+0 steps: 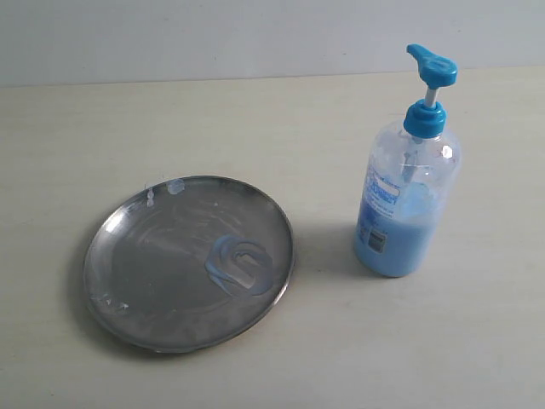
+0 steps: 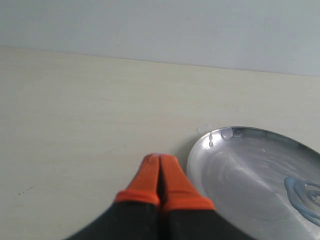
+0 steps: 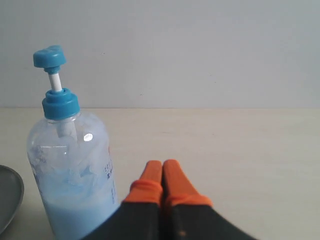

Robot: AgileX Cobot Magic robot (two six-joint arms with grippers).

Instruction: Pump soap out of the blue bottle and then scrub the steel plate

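Note:
The steel plate (image 1: 153,281) lies on the table at the left, round and scuffed, with a light blue swirl of soap (image 1: 240,266) on its right side. The blue bottle (image 1: 409,196) stands upright to its right, pump head raised, pale blue liquid filling its lower part. Neither arm shows in the exterior view. In the left wrist view my left gripper (image 2: 160,159) is shut and empty, orange fingertips pressed together beside the steel plate's rim (image 2: 197,147), soap (image 2: 302,196) at the frame edge. My right gripper (image 3: 162,164) is shut and empty next to the blue bottle (image 3: 70,170).
A pale wooden tabletop (image 1: 281,128) carries both items and meets a plain light wall behind. A few small soap drops (image 1: 174,187) sit on the plate's far rim. A sliver of the plate's edge (image 3: 12,197) shows beside the bottle in the right wrist view.

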